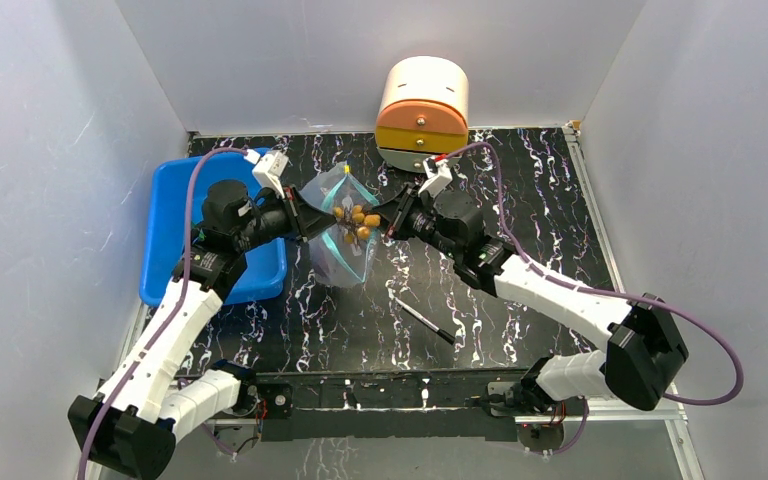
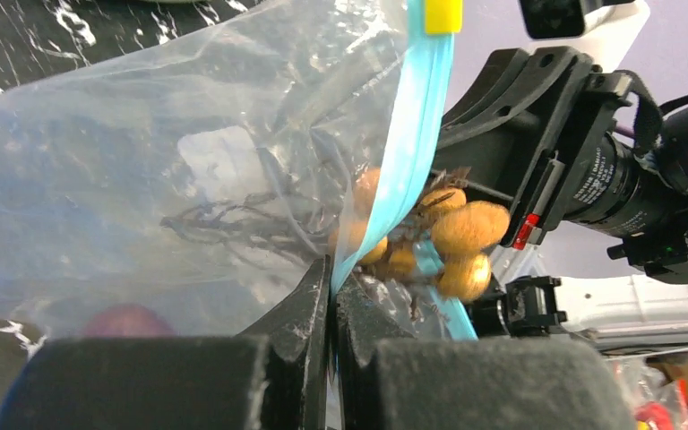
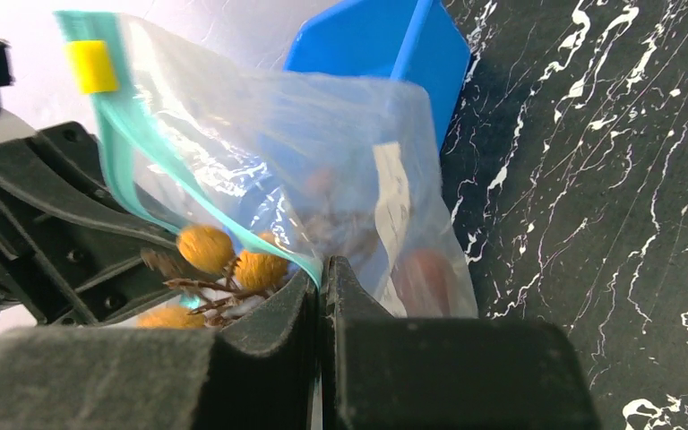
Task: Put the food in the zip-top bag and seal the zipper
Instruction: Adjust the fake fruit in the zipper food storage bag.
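So both arms meet in the middle of the black marbled table (image 1: 545, 200) with the zip-top bag (image 2: 143, 134) strung between them. The left gripper (image 2: 331, 291) is clamped tight, fingers pressed together right on the teal zipper (image 2: 409, 143), and you can see the strip running straight down into the pinch. The right gripper (image 3: 321, 282) is the same deal from the other side, squeezed closed on the bag where the teal strip disappears between its fingers. The yellow slider tab (image 3: 90, 66) sits way up at the far end of the strip, well apart from either pinch. The cluster of brown balls (image 2: 468, 228) is bunched right at the mouth of the bag between the two grippers. The balls look like they sit on the outer side of the teal strip while the dark twig (image 2: 233, 219) reaches into the bag, though I can't tell for sure through the crinkly plastic. A reddish lump (image 3: 425, 273) is down inside the bag, just beside the white label (image 3: 392, 193). From the top camera the bag hangs just to the right of the blue tray (image 1: 165, 240), and I can't tell if its bottom touches the table. A thin white pen with a black end (image 1: 426, 321) lies nearer the arm bases, and a round cream-and-orange container (image 1: 422, 100) sits at the back edge.
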Controlling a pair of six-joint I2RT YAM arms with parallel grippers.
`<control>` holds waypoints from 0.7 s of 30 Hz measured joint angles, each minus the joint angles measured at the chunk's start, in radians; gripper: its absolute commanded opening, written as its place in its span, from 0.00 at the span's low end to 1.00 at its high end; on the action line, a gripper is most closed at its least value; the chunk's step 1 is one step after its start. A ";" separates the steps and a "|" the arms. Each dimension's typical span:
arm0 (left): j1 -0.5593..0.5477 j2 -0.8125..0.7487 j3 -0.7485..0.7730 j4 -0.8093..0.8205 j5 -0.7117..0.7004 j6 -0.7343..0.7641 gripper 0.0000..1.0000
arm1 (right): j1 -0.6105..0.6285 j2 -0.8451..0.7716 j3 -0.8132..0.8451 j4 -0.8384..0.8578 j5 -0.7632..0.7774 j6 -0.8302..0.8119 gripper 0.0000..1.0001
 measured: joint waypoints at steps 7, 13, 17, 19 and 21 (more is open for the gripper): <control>0.000 0.015 -0.014 0.014 0.019 -0.083 0.00 | -0.010 -0.037 0.010 -0.050 0.011 -0.013 0.00; -0.001 0.037 0.034 -0.106 -0.020 -0.113 0.00 | -0.012 -0.063 0.061 -0.207 0.072 -0.113 0.00; -0.001 0.044 0.121 -0.178 -0.042 -0.137 0.00 | -0.012 -0.073 0.154 -0.326 0.112 -0.182 0.00; -0.002 0.046 0.115 -0.171 -0.017 -0.163 0.00 | -0.012 -0.100 0.180 -0.383 0.115 -0.199 0.00; -0.001 0.050 0.074 -0.124 0.012 -0.191 0.03 | -0.013 -0.100 0.194 -0.389 0.097 -0.209 0.00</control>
